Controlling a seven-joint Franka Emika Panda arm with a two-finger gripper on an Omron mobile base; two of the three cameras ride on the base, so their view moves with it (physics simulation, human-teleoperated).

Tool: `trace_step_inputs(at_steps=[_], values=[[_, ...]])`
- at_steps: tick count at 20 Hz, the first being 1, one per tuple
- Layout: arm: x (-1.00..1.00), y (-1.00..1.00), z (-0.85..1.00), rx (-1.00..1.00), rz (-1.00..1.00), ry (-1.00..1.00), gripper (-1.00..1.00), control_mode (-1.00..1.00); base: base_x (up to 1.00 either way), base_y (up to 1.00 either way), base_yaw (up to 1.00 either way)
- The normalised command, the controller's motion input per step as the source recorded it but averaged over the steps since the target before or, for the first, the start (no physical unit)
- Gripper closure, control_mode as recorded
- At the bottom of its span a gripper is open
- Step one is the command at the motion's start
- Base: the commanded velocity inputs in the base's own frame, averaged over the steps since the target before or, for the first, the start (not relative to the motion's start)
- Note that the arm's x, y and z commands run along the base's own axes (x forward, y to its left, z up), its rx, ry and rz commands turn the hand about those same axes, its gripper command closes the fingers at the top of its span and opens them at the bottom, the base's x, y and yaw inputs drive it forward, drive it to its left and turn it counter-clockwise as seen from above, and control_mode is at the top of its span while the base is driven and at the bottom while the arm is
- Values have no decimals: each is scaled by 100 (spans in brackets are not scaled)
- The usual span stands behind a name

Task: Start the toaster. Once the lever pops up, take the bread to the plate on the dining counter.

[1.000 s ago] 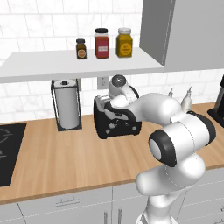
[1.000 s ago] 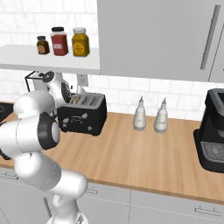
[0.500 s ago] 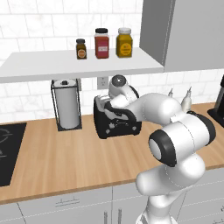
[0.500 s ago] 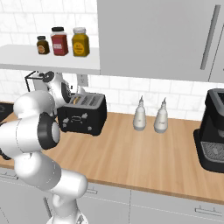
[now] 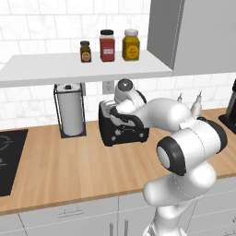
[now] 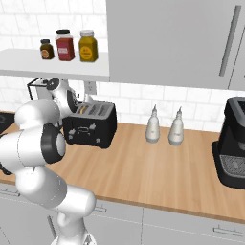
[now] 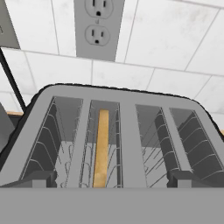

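1. The toaster [image 7: 118, 131] sits on the wood counter [image 5: 69, 170] against the white tiled wall [image 7: 166, 48]; it is a black box with a grey top and 4 long slots lined with thin wire guides.
2. The bread [image 7: 101, 148] stands on edge, low in the 2nd slot from the left in the hand view, a thin tan slice with its narrow top edge showing.
3. The gripper [image 7: 109, 178] hangs just above the toaster's near edge, its 2 dark fingertips [image 7: 39, 178] spread as wide as they go, holding nothing; contact with the toaster cannot be told.
4. A grey double wall outlet [image 7: 97, 27] is on the tiles behind the toaster.
5. A white paper towel roll [image 5: 70, 110] stands in a black wire holder to the toaster's left.
6. 3 lidded spice jars [image 5: 107, 45] stand on the white shelf [image 5: 69, 69] above.
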Motion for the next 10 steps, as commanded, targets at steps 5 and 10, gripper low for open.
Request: trace_step_inputs(at_steps=[5, 10], values=[[0, 0, 0, 0, 0, 0, -100, -100, 0, 0, 0], [0, 0, 0, 0, 0, 0, -100, -100, 0, 0, 0]])
